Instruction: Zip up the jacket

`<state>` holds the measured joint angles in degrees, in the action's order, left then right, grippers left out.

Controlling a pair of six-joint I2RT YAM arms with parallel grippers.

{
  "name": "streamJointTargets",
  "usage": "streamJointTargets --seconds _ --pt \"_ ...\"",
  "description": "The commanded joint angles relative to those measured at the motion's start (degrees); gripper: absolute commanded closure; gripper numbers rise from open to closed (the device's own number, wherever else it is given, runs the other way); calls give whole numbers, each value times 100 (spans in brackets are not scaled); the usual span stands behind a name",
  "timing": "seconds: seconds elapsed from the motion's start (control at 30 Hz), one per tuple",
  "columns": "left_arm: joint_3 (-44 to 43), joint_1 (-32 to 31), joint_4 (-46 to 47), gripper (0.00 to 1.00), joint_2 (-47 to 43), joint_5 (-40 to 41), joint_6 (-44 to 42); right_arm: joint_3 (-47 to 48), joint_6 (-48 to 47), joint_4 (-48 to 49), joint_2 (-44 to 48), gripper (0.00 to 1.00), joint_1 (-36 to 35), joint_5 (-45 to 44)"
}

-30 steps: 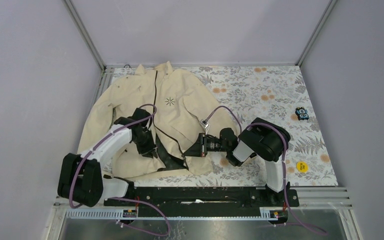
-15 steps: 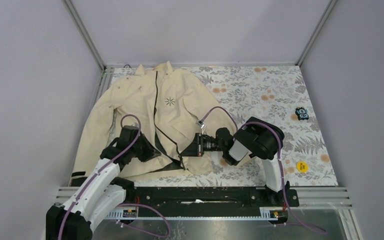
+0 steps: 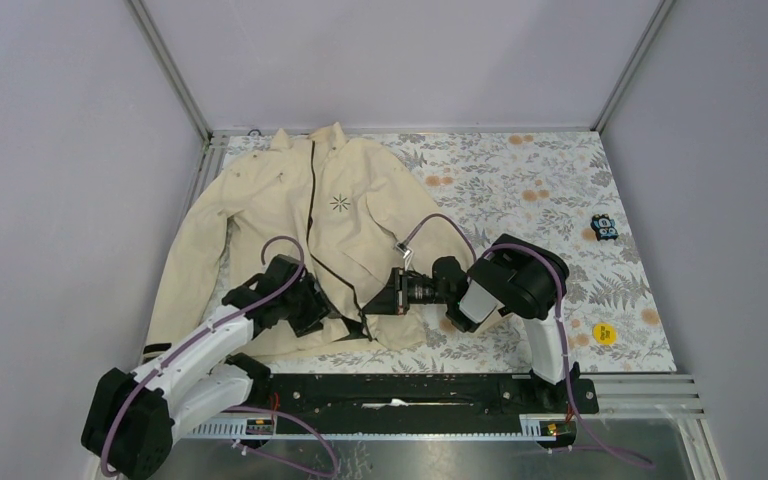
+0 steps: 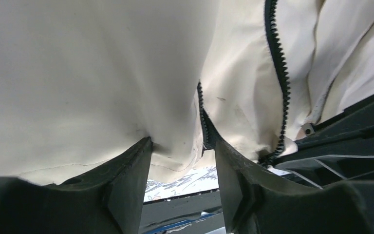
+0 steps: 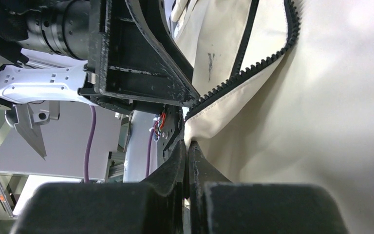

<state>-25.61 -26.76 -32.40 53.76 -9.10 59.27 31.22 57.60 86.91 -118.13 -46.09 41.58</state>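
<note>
Top external view: the jacket lies flat on the left of the floral tablecloth, collar away from me, its front parted at the hem. My right gripper is pinched tight on the hem edge just beside the zipper teeth. My left gripper stands spread around the other hem corner, not clamped. I judge the cloth light, limp and quick to bunch, so I'd grip the stiffer zipper tape near its bottom ends.
</note>
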Motion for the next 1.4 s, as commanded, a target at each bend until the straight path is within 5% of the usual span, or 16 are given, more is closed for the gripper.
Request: streamJointTargets --seconds 0.0,0.2,0.3,0.47,0.97,1.37 --pt "133 -144 467 48 -256 195 523 -92 -154 634 192 100 -52 17" --pt "279 -145 1287 57 87 -172 340 -135 -129 711 207 100 -50 -8" --pt "420 -145 1548 80 -65 -151 42 -125 -118 715 240 100 -50 -41" --pt "1135 -145 2743 100 -998 -294 -191 -46 -113 693 272 100 -46 -40" --pt "2406 -145 4910 100 -3602 -983 -1182 61 103 844 635 100 -41 134" --pt "2381 -145 4520 100 -3839 -827 -1275 -315 -179 910 1195 100 158 -54"
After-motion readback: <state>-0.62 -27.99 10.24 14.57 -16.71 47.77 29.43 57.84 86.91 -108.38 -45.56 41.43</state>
